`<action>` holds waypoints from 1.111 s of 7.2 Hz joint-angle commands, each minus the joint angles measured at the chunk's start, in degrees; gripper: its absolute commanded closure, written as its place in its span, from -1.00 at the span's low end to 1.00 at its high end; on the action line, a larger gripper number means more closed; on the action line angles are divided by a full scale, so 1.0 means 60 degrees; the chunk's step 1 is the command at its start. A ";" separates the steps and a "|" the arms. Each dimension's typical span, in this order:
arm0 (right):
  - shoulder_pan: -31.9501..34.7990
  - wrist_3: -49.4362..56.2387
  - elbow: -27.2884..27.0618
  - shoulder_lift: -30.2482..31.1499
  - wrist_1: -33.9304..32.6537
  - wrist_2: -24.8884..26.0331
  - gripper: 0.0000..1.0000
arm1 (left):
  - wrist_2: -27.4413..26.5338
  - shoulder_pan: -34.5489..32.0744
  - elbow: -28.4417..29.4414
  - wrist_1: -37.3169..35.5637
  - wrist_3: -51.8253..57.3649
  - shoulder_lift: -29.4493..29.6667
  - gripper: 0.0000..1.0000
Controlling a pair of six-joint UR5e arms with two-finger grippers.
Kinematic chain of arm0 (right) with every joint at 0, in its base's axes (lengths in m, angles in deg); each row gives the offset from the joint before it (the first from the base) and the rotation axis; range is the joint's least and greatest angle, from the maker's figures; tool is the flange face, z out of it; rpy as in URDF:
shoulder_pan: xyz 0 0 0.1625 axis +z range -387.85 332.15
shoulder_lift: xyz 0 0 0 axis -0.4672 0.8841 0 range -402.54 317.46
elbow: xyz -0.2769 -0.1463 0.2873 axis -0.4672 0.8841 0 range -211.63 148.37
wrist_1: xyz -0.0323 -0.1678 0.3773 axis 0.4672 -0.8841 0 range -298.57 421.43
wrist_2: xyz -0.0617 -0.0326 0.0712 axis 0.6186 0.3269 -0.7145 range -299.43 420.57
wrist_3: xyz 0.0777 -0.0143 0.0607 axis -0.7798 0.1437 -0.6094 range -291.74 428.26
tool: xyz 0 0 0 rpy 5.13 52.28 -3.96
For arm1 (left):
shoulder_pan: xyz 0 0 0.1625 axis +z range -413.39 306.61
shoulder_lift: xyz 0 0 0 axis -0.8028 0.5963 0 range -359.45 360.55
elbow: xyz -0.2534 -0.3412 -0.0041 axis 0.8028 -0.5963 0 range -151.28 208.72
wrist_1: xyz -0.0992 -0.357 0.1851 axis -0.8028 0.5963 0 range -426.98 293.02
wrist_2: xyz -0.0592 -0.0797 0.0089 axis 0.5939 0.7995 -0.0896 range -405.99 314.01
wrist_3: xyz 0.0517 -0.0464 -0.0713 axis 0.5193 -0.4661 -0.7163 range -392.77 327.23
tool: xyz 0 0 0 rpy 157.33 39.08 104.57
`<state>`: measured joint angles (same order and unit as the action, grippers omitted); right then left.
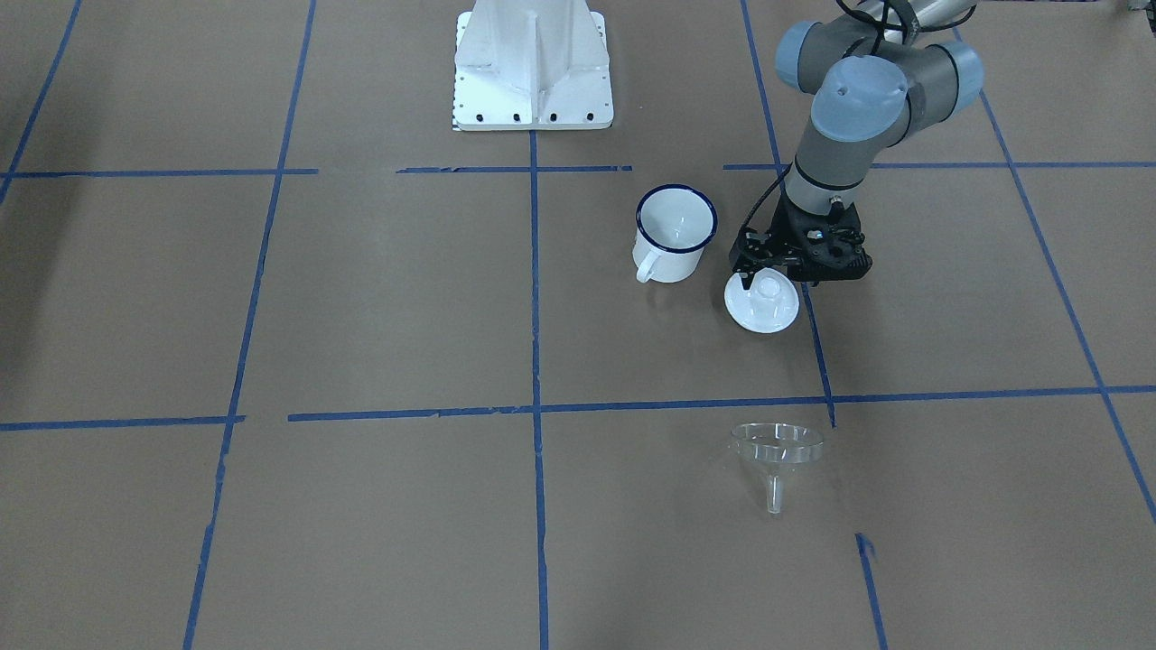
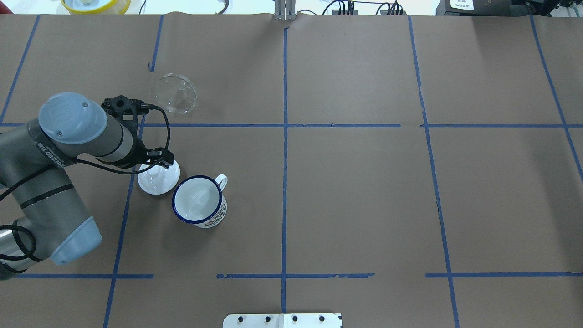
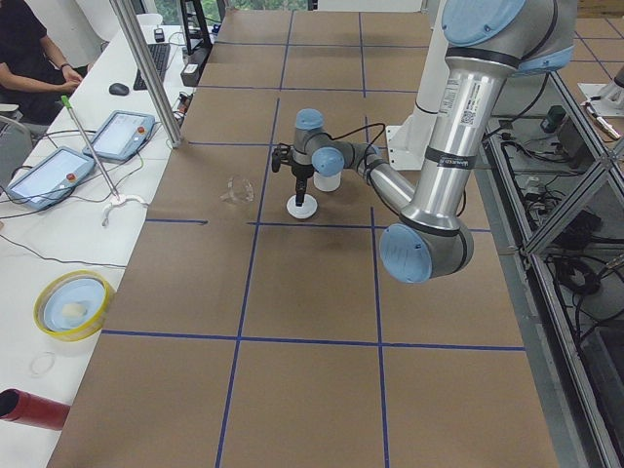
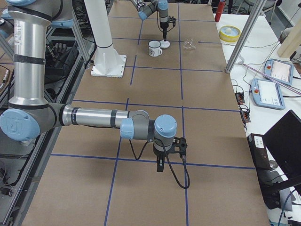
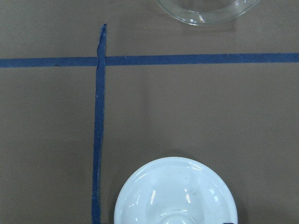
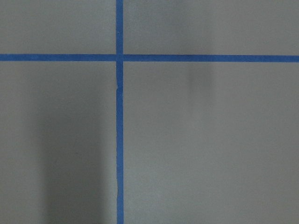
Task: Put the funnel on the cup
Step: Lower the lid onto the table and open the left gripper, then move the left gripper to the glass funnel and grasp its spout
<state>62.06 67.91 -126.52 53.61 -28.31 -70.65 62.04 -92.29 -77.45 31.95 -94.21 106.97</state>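
The clear funnel (image 1: 777, 444) lies on its side on the brown table; it also shows in the overhead view (image 2: 175, 93) and at the top of the left wrist view (image 5: 205, 9). The white cup (image 1: 675, 233) with a dark blue rim stands upright and uncovered (image 2: 198, 200). My left gripper (image 1: 772, 282) points down over a round white lid (image 1: 761, 311) beside the cup. Its fingers stand apart on either side of the knob, open. My right gripper (image 4: 160, 165) hangs over bare table far from these things; I cannot tell its state.
The white robot base (image 1: 533, 72) stands behind the cup. The lid (image 2: 157, 180) lies between cup and funnel. A yellow bowl (image 3: 70, 302) and tablets (image 3: 51, 174) sit on the side bench beyond the table edge. Blue tape lines cross the table.
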 commanded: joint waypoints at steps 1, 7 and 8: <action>0.0000 0.0000 -0.0006 0.0000 0.0000 0.0000 -1.00 | -0.0031 -0.0385 -0.0250 0.0005 -0.1929 0.0192 -1.00; 0.0000 0.0000 -0.0006 0.0000 0.0000 0.0000 -1.00 | -0.3847 -0.0563 0.3594 0.3838 -0.9369 0.2343 -1.00; 0.0000 0.0000 -0.0006 0.0000 0.0000 0.0000 -1.00 | -0.4144 -0.0665 0.3792 0.4076 -0.9447 0.2449 -1.00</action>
<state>62.06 67.91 -126.55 53.61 -28.31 -70.65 40.42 -95.84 -58.13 53.26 -148.70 120.22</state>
